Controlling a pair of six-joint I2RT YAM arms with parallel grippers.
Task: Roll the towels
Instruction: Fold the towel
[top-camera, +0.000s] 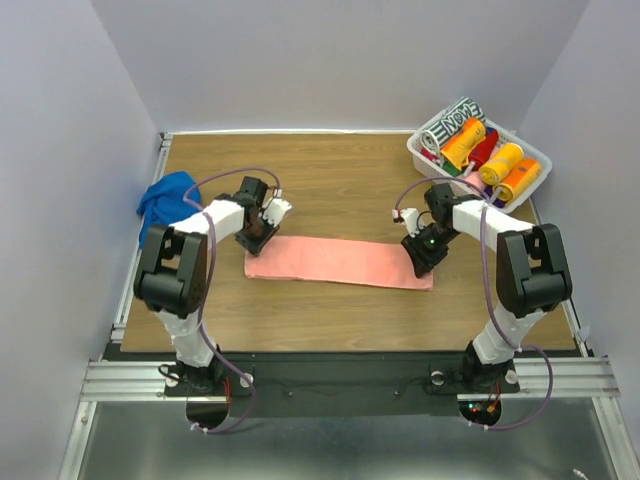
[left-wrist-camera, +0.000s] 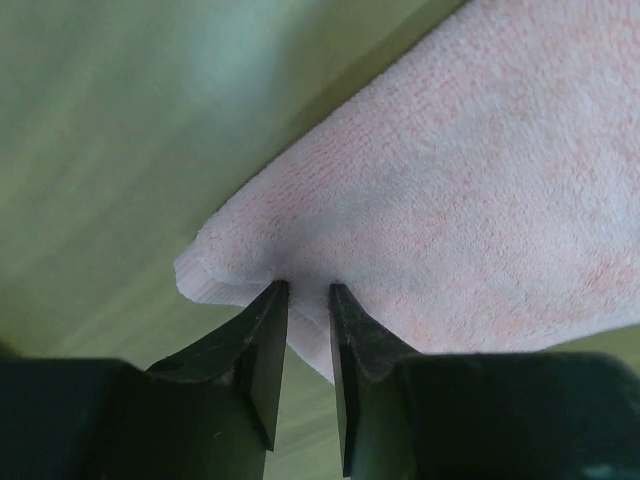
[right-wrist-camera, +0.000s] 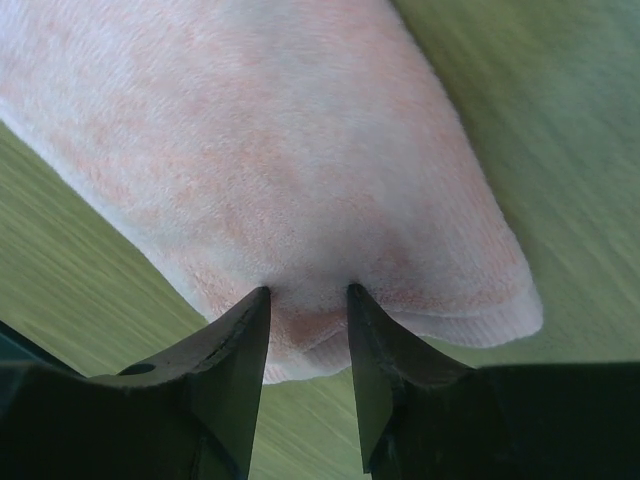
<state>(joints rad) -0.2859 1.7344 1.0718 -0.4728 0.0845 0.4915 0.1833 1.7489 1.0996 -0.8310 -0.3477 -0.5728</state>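
Mid-table: pink towel (top-camera: 338, 262), flat.
Left gripper (left-wrist-camera: 308, 288): I see jaws part open at left end.
Right gripper (right-wrist-camera: 308, 292): same, right end.

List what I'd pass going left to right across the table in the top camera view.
blue towel → left gripper, at the pink towel's left end → pink towel → right gripper, at its right end → white bin of towel rolls, at the far right corner.
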